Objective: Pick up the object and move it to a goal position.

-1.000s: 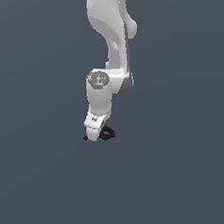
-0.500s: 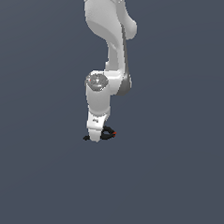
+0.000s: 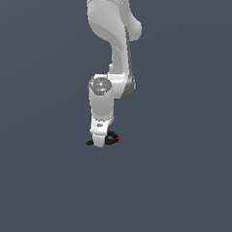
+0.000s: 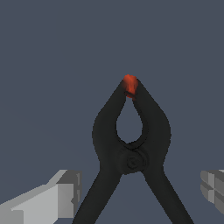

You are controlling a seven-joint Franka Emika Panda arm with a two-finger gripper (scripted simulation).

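Note:
The object is a small black spring clamp (image 4: 131,148) with a red-orange tip (image 4: 130,84), lying flat on the grey floor. Its two handles splay back toward the camera in the wrist view. My white gripper (image 4: 140,187) is open, with one finger (image 4: 63,192) on each side of the handles. In the exterior view the gripper (image 3: 99,143) is down at floor level over the clamp (image 3: 112,137). Most of the clamp is hidden behind the hand there, with black bits showing on both sides.
The white arm (image 3: 112,49) reaches down from the top of the exterior view. A plain dark grey floor (image 3: 181,190) surrounds the clamp, with no other objects or edges in sight.

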